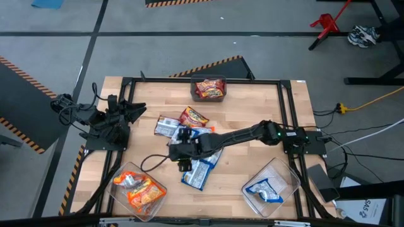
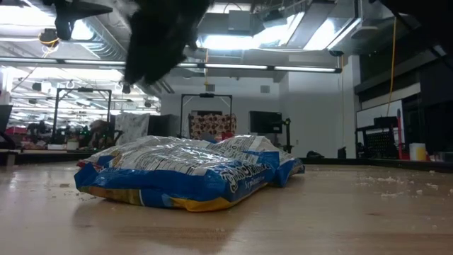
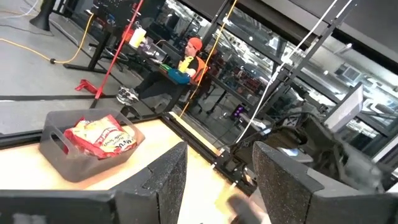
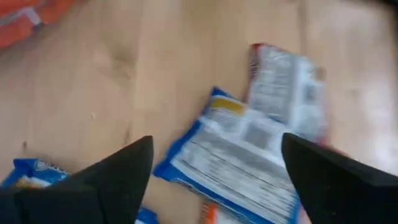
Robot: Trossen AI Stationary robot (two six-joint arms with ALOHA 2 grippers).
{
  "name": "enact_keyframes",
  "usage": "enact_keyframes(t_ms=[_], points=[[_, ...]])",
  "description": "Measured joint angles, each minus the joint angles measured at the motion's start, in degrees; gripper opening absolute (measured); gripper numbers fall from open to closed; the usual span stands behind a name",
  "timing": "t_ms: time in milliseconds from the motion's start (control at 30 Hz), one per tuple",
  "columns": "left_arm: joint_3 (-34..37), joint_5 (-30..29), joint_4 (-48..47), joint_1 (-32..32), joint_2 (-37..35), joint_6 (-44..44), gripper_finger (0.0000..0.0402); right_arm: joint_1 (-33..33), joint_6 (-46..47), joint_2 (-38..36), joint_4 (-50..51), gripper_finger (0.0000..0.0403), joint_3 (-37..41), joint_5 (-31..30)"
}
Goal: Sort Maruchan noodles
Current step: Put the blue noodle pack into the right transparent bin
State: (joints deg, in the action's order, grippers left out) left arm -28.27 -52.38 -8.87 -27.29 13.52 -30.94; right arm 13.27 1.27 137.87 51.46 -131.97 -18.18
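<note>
Your right gripper (image 4: 211, 180) hangs with fingers spread wide above a blue-and-white packet (image 4: 249, 158), which lies just off at its one o'clock, untouched.

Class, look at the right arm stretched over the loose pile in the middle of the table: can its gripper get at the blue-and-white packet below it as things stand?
Probably yes. The right gripper hangs open above the blue-and-white packet, which lies flat on the table with its top face uncovered; nothing stands between the fingers and it. The left gripper waits far off.

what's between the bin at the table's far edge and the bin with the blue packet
In the high view, between the far bin and the blue-packet bin lie bare wood and the outstretched right arm; the loose packet pile sits just off that line.
</note>
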Motion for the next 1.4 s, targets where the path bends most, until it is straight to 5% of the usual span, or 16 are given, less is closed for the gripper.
enact_keyframes(t_ms=[233,767,933,1300,1400], points=[[0.00,0.00,-3.89,0.00,0.01,-0.07,0.0176,0.61,1.33,0.33,-5.82,0.0371,8.69,-1.60],[0.00,-0.68,-6.29,0.00,0.02,-0.02,0.0176,-0.99,2.18,0.10,-17.59,0.0362,23.05,-6.97],[0.02,-0.70,-6.31,0.00,0.02,-0.04,0.0176,-1.48,1.84,0.18,-16.87,0.0289,23.20,-8.81],[0.02,-0.74,-6.34,0.00,0.02,-0.04,0.0176,-1.39,6.07,0.21,-16.57,0.0029,22.91,-7.98],[0.01,-0.74,-6.35,0.00,0.02,-0.04,0.0176,-1.33,6.40,0.29,-12.66,0.0014,20.14,-6.06]])
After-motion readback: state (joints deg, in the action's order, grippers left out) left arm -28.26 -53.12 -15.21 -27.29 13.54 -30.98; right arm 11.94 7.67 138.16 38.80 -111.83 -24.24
